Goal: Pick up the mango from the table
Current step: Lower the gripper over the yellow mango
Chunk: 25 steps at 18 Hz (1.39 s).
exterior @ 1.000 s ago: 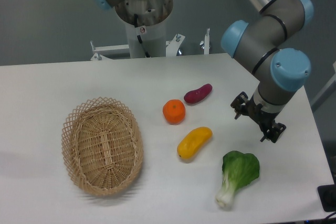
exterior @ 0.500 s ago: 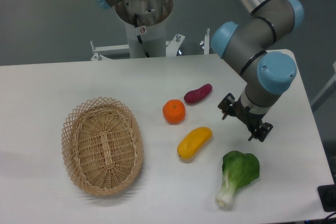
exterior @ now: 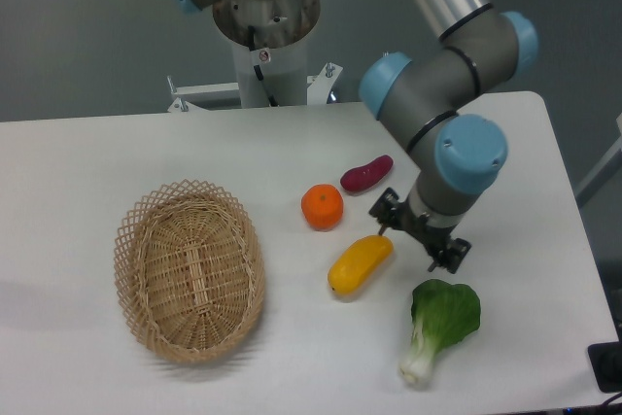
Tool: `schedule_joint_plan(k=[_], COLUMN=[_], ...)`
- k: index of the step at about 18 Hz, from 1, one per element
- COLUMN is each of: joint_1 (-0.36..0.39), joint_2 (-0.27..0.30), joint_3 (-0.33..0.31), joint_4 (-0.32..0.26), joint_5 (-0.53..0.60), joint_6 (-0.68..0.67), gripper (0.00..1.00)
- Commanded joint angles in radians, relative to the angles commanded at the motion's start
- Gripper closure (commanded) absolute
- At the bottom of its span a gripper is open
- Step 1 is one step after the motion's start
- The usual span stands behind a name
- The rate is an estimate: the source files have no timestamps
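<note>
The mango (exterior: 359, 263) is an elongated yellow-orange fruit lying at a slant on the white table (exterior: 87, 162), right of centre. My gripper (exterior: 420, 232) hangs from the arm's wrist just to the right of the mango's upper end and above it. The black fingers show below the wrist from this view, and the jaws are wide open. Nothing shows in the gripper.
A round orange (exterior: 322, 207) and a purple sweet potato (exterior: 366, 173) lie just behind the mango. A green bok choy (exterior: 439, 326) lies to its right front. A woven basket (exterior: 190, 268) stands at the left. The arm's base column (exterior: 264, 31) rises at the back.
The arm has swung left across the table, bringing the gripper from the right edge area to just beside the mango's upper end. The objects have not moved.
</note>
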Motion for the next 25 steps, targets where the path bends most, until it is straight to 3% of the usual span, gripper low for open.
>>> schedule_joint_plan(k=[6, 23, 25], joint_1=[-0.014, -0.037, -0.040], joint_2=[0.009, -0.017, -0.025], joint_3=[-0.112, -0.150, -0.158], joint_4=[0.146, 0.167, 0.202], joint_5=[0.000, 0.005, 0.006], joint_6=[0.000, -0.002, -0.011], gripper=[0.00, 0.00, 0.00])
